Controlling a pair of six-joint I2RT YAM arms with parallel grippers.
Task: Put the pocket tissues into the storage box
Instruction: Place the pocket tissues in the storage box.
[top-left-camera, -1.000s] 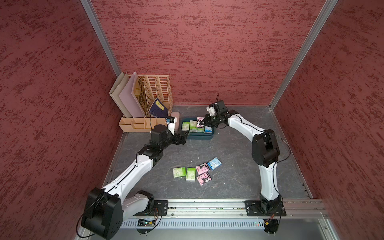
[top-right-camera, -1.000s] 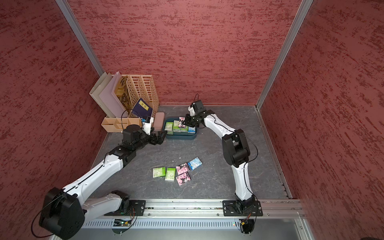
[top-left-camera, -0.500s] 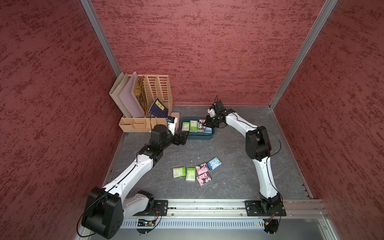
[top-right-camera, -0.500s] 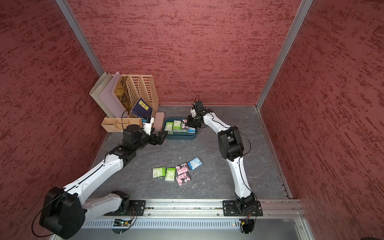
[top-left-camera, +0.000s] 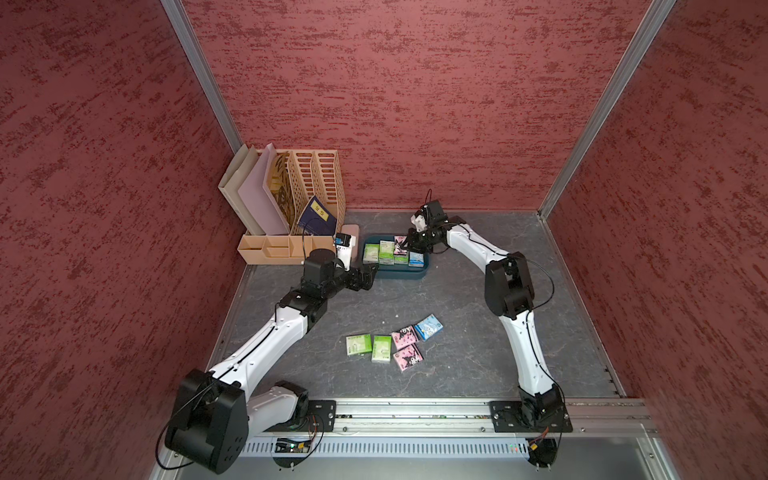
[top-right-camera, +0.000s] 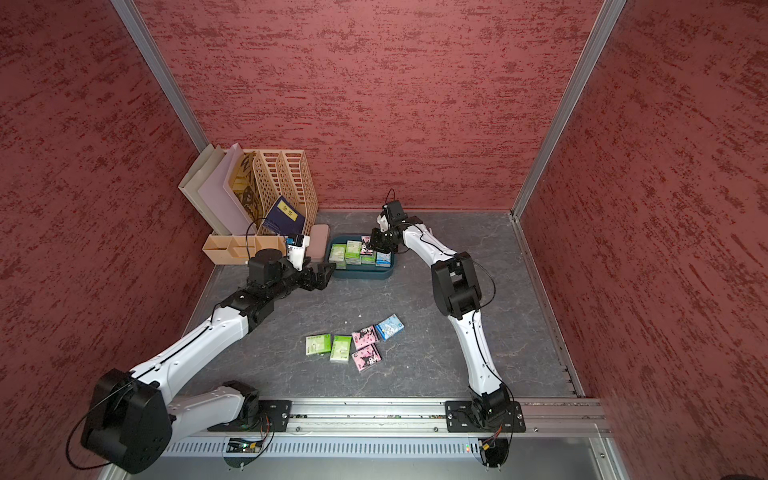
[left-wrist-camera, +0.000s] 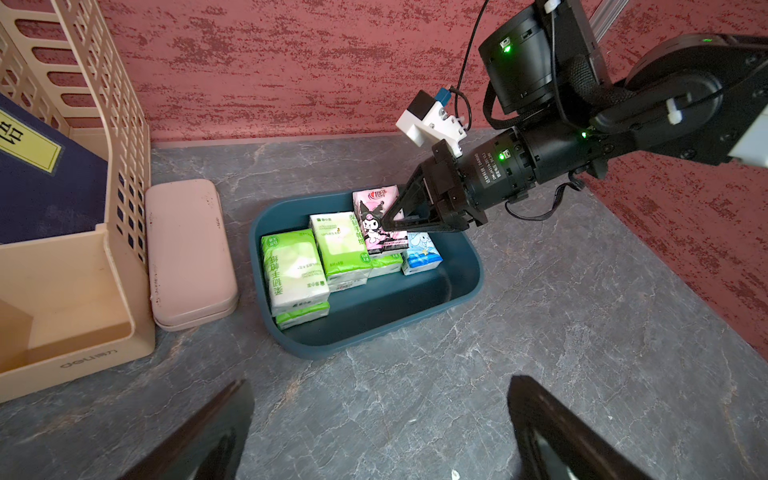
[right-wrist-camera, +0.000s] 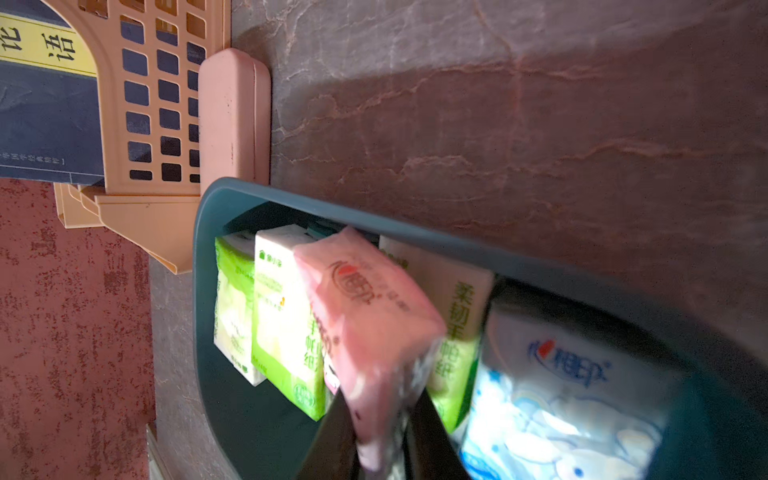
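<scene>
While the pink packet (left-wrist-camera: 376, 220) is gripped at one short end by the right gripper (left-wrist-camera: 388, 226), whose jaws are closed on it, it's already held inside the storage box (left-wrist-camera: 374, 336), so that's where the task's thing is right now. The packet's long axis runs straight out ahead of the jaws. It's tipped up and rested on the green packets (left-wrist-camera: 293, 266) stacked in the box, and a light blue packet (left-wrist-camera: 422, 255) is tucked just beside the jaws. In the right wrist view the same packet (right-wrist-camera: 365, 316) is seen poking forward from between the jaws, a bit blurred. So the next move probably comes down to one thing: the packet is held over the box floor, not the rim. Letting go should be enough, though it may be left leaning rather than flat.

The left gripper (top-left-camera: 370, 276) is parked with its jaws wide apart and nothing in them, the box's near corner just ahead of them. Five loose packets (top-left-camera: 403, 337) are left on the bench (top-left-camera: 457, 291), well behind both sets of jaws, and the empty left jaws look to be the nearer pair.

Compared with a second ago, the right elbow (top-left-camera: 507, 286) is seen swung in toward the box, while the jaws are kept over the same far corner. The left arm (top-left-camera: 270, 340) and the loose packets aren't seen to have moved.
</scene>
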